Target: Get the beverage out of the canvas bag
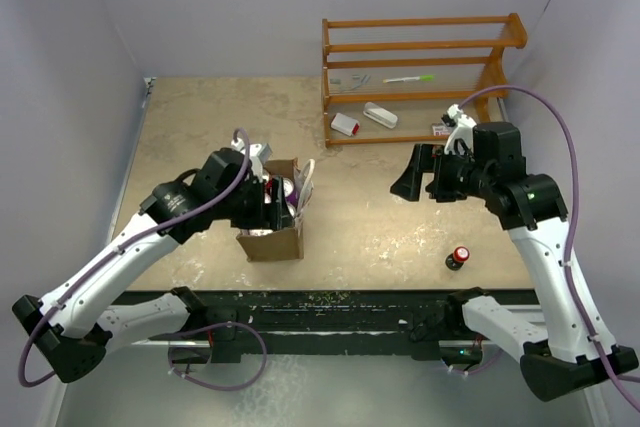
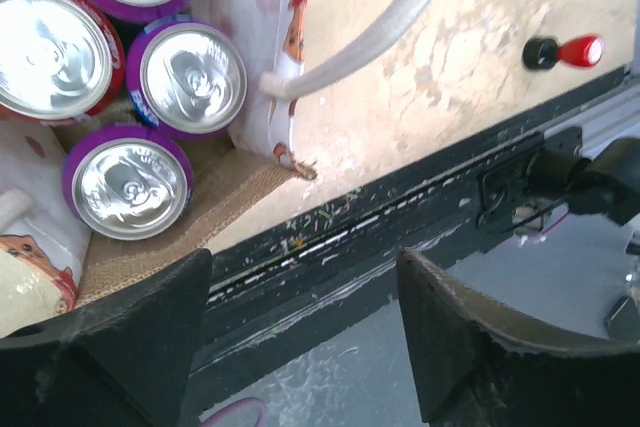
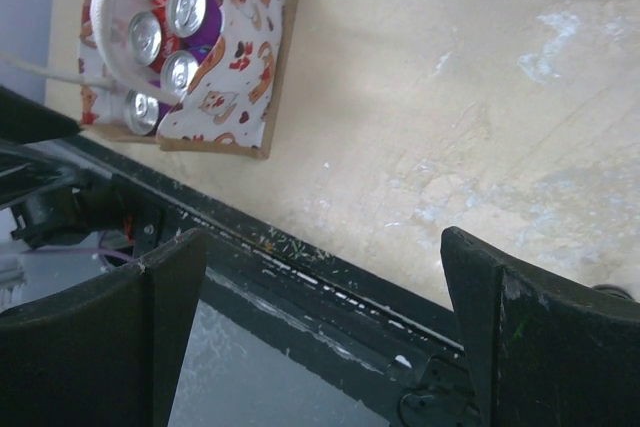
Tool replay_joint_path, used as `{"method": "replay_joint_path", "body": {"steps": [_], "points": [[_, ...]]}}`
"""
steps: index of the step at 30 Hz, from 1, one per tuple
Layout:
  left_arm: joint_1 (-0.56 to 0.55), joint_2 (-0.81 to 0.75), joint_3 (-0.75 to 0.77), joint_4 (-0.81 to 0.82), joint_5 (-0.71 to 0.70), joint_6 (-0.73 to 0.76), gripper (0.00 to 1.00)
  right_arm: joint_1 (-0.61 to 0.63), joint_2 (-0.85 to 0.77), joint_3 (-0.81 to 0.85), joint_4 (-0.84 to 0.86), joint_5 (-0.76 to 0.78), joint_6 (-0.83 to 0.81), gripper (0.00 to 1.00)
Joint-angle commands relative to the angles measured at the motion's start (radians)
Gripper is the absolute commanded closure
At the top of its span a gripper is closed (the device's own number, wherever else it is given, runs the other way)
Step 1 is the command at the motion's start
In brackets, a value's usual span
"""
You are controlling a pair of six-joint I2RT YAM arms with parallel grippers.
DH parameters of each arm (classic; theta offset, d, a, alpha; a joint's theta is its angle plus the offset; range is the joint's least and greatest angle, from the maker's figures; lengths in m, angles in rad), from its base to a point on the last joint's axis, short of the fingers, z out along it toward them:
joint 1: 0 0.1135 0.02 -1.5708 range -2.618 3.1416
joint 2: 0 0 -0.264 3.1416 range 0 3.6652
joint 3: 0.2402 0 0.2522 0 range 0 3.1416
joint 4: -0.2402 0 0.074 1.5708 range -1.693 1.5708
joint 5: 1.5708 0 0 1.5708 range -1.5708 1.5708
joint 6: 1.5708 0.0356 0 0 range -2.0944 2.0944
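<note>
**Open bag of cans, both grippers empty**

The canvas bag [image 1: 272, 243] stands upright on the left near part of the table [image 1: 200, 127], close to the dark rail at its near edge. Its outer walls are plain tan-brown weave. The lining [image 3: 235, 67] is white, printed with small orange and red cartoon figures. Two white rope handles [image 2: 370, 27] loop up from its rim, and one leans out toward the right.

The mouth is open, and several beverage cans stand packed inside with their silver tops up. Most are purple cans [image 2: 192, 77], and at least one is a red can [image 2: 50, 52].

The left gripper [image 2: 302, 277] hangs at the bag's mouth. Its fingers are spread apart with nothing between them, and its wrist view looks down past the bag's near corner.

The right gripper [image 3: 320, 247] is well apart from the bag, raised over the table's right half. Its fingers are likewise spread and empty.

A small black bottle with a red cap [image 1: 458, 258] stands near the right arm's base. A wooden rack [image 1: 420, 47] holding a few small items stands at the far right.
</note>
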Motion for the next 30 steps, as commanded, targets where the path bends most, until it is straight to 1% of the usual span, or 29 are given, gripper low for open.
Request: {"method": "replay_joint_path", "body": {"steps": [1,3,4,6,7,10,12,13,16,19,23,26,28,30], "points": [[-0.004,0.028,0.157,-0.057,-0.100,0.049,0.19,0.002,0.018,0.072,-0.009,0.108,-0.031,0.00],[-0.004,0.055,0.213,-0.109,-0.186,0.050,0.13,0.002,0.034,0.070,-0.017,0.162,-0.005,0.00],[-0.004,0.071,0.240,-0.140,-0.251,0.053,0.09,0.002,0.046,0.063,-0.022,0.185,0.014,0.00],[-0.003,0.106,0.293,-0.200,-0.349,0.065,0.04,0.002,0.066,0.041,-0.025,0.197,0.048,0.00],[-0.002,0.124,0.319,-0.229,-0.394,0.070,0.00,0.002,0.074,0.027,-0.017,0.178,0.061,0.00],[0.010,0.170,0.388,-0.301,-0.488,0.102,0.01,0.002,0.106,-0.006,0.053,0.049,0.069,0.00],[0.055,0.194,0.422,-0.330,-0.514,0.125,0.01,0.002,0.137,-0.002,0.104,0.011,0.066,0.00],[0.095,0.199,0.429,-0.333,-0.510,0.141,0.01,0.002,0.152,0.000,0.129,-0.014,0.081,0.00],[0.260,0.194,0.417,-0.314,-0.470,0.187,0.01,0.007,0.194,0.001,0.220,-0.104,0.122,0.00],[0.323,0.183,0.402,-0.285,-0.444,0.209,0.01,0.037,0.253,0.032,0.271,-0.153,0.150,0.00],[0.385,0.161,0.353,-0.265,-0.411,0.164,0.01,0.160,0.366,0.140,0.272,-0.094,0.155,0.00],[0.439,0.111,0.261,-0.184,-0.292,0.154,0.00,0.258,0.433,0.208,0.301,-0.064,0.176,0.00],[0.464,0.088,0.204,-0.139,-0.225,0.137,0.05,0.324,0.469,0.257,0.317,-0.041,0.189,0.00],[0.485,0.073,0.155,-0.126,-0.200,0.125,0.12,0.393,0.503,0.312,0.321,0.009,0.189,0.00]]}}
